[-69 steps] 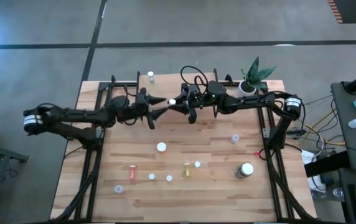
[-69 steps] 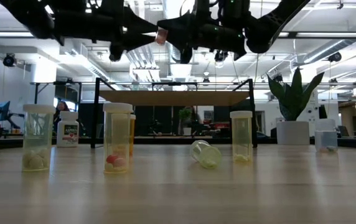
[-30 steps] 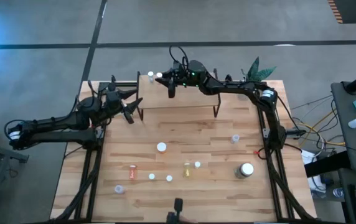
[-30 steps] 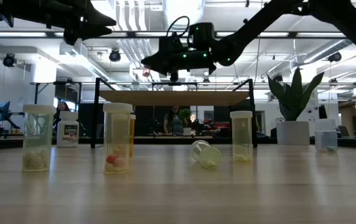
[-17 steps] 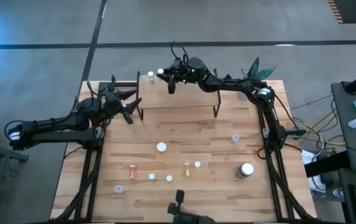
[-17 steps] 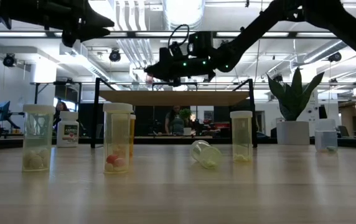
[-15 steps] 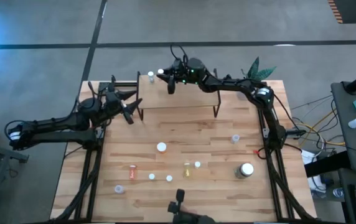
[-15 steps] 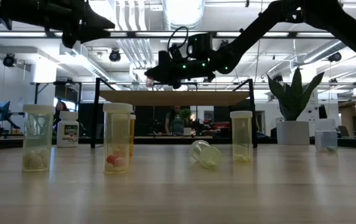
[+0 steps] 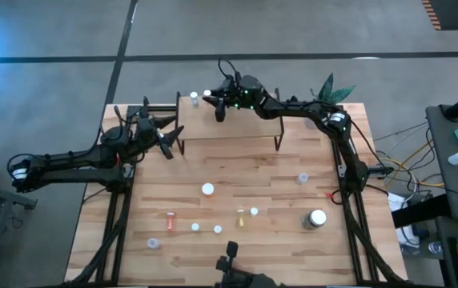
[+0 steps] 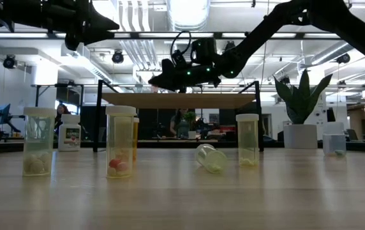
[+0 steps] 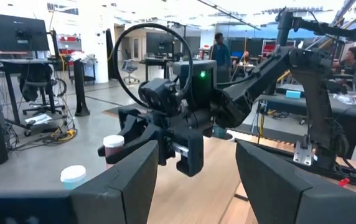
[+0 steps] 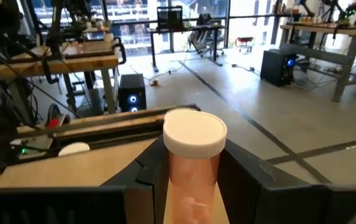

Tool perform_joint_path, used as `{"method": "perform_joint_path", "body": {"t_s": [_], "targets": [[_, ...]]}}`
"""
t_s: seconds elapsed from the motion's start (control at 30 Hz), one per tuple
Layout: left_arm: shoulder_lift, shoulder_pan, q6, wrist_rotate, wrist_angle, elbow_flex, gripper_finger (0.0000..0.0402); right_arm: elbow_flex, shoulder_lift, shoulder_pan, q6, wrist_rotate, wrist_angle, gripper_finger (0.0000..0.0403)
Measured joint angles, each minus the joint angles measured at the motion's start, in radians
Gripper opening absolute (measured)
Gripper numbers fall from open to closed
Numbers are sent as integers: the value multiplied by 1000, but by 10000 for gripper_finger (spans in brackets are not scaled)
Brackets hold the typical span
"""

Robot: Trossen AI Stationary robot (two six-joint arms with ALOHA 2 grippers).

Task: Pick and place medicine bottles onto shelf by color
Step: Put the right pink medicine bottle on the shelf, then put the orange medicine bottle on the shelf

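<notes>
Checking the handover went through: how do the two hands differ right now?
The right hand is shut on a pink bottle; the left hand is open and empty. The right hand is over the shelf near another bottle; the left hand waits at the shelf's left end. Both hang above the table.

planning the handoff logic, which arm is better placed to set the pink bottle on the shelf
Right. The right gripper is shut on the white-capped pink bottle, directly above the light-wood shelf, near another white-capped bottle. The left gripper, open and empty, sits off the shelf's left end.
</notes>
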Motion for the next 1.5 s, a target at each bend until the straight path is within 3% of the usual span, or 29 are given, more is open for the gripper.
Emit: {"method": "perform_joint_path", "body": {"t_s": [0.97, 1.5], "targets": [[24, 0, -26, 1, -2, 0, 202, 0, 45, 0, -62, 26, -3, 106], [20, 0, -26, 1, -1, 0, 202, -2, 35, 0, -10, 26, -34, 207]]}}
